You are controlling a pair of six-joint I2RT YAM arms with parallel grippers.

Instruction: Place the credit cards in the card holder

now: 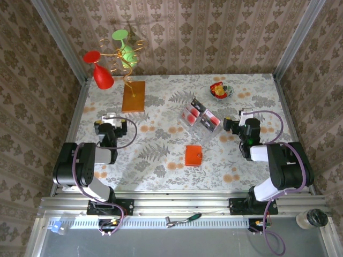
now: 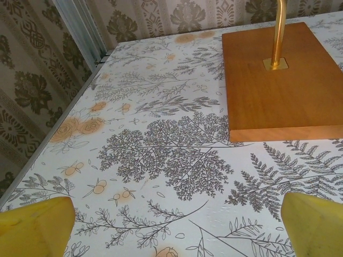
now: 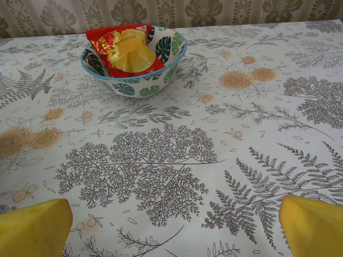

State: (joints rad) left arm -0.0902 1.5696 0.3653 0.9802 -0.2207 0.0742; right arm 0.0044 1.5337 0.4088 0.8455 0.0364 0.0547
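The orange card holder lies shut and flat near the middle of the table. Behind it, the red-and-white credit cards stand in a clear plastic tray. My left gripper hovers at the left side, well apart from both. Its yellow fingertips stand wide apart over bare tablecloth, so it is open and holds nothing. My right gripper is at the right, just right of the tray. It is open too, with only cloth between its yellow fingertips.
A wooden board with a brass stem carries red and green glasses at the back left. A patterned bowl of wrapped sweets sits at the back right. Walls close in on three sides.
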